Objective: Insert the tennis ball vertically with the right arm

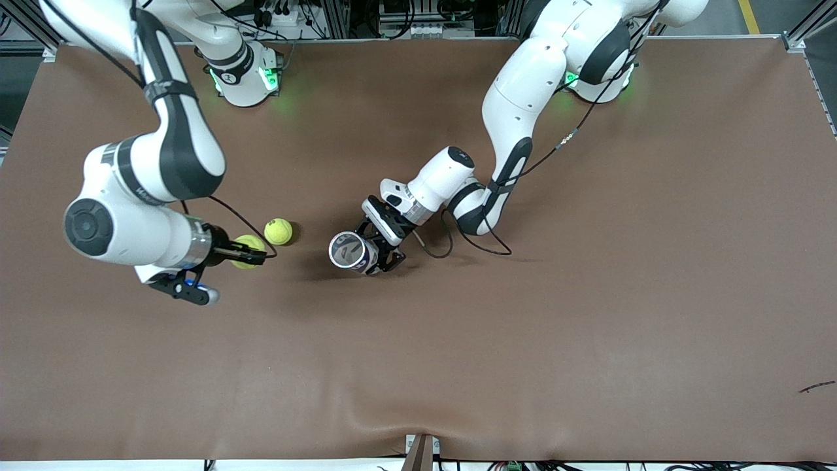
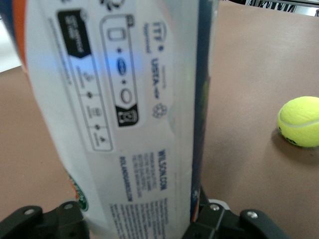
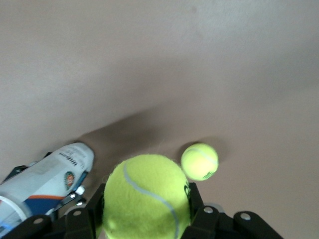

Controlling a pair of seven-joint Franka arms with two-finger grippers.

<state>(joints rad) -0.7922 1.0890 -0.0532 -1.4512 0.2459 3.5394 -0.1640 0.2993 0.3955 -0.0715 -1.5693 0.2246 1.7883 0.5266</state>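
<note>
My right gripper (image 1: pixel 254 252) is shut on a yellow-green tennis ball (image 1: pixel 246 252), held well above the table; in the right wrist view the ball (image 3: pixel 147 196) fills the space between the black fingers (image 3: pixel 82 219). A second tennis ball (image 1: pixel 278 231) lies on the table below it, also seen in both wrist views (image 3: pixel 199 162) (image 2: pixel 300 121). My left gripper (image 1: pixel 378 254) is shut on a white labelled ball can (image 1: pixel 353 252) near the table's middle. The can's open mouth faces up toward the front camera. Its label (image 2: pixel 129 114) fills the left wrist view.
The brown table mat (image 1: pixel 523 340) stretches wide around both arms. A black cable (image 1: pixel 477 245) loops on the mat beside the left arm's wrist. A small dark mark (image 1: pixel 816 387) lies near the front edge toward the left arm's end.
</note>
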